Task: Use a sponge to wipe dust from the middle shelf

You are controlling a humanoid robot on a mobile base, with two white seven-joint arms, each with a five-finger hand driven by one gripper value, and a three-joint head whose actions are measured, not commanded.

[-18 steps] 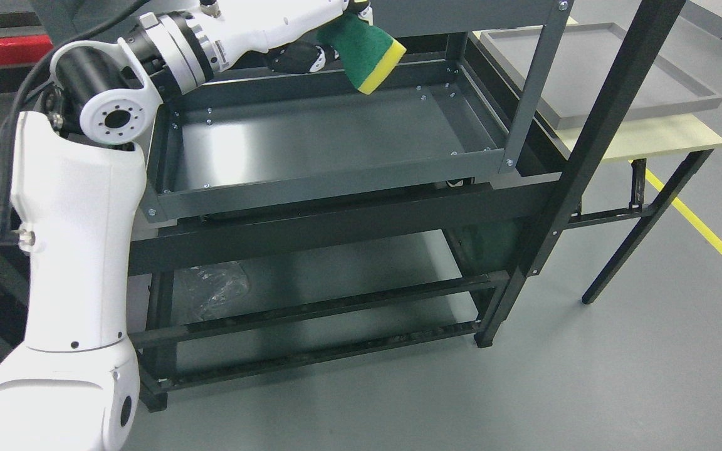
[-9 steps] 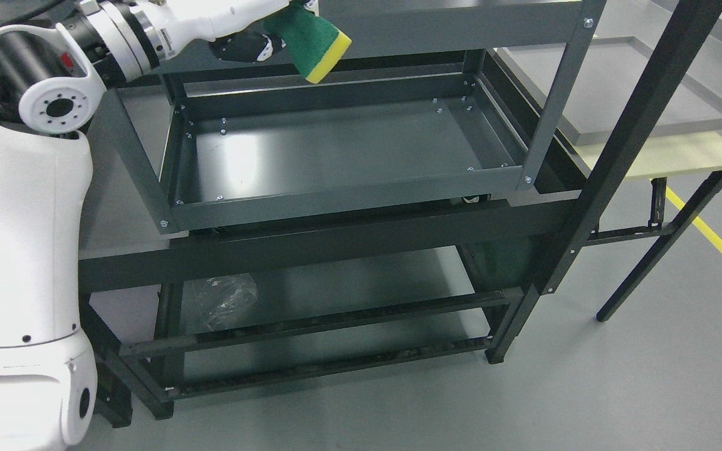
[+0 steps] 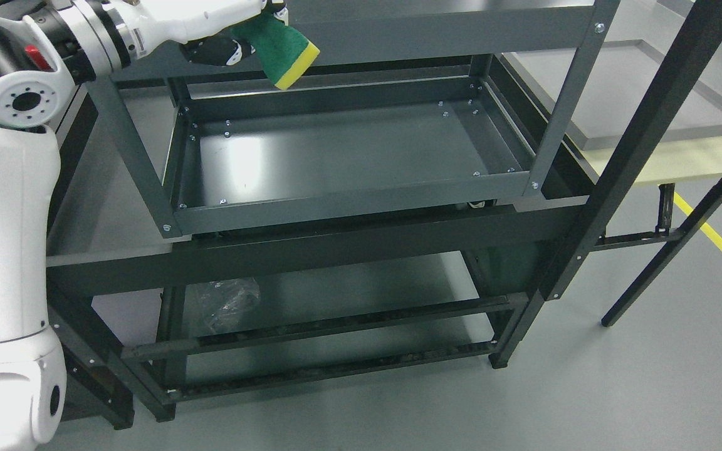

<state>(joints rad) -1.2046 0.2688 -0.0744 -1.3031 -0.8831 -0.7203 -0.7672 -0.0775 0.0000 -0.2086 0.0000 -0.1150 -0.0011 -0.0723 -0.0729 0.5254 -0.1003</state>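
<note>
My left hand [image 3: 235,45] is at the top left of the head view, shut on a green and yellow sponge [image 3: 282,50]. The sponge hangs tilted, yellow side toward the lower right, above the far left corner of the dark grey middle shelf tray [image 3: 348,147]. It is in the air, clear of the tray floor. The white left arm [image 3: 4,207] rises along the picture's left edge. The top shelf's front rail [image 3: 436,28] crosses just behind the sponge. My right arm is out of view.
A black post [image 3: 643,144] slants across the right side. Behind it a grey tray [image 3: 637,94] lies on a pale yellow table [image 3: 674,160]. A crumpled clear plastic bag [image 3: 226,304] sits on the lower shelf. Yellow floor tape [image 3: 721,241] runs at far right.
The camera has shifted, so the whole cart sits further right and lower in the picture. Relative to the tray, the hand and sponge have moved left, from its far right part towards its far left corner.
</note>
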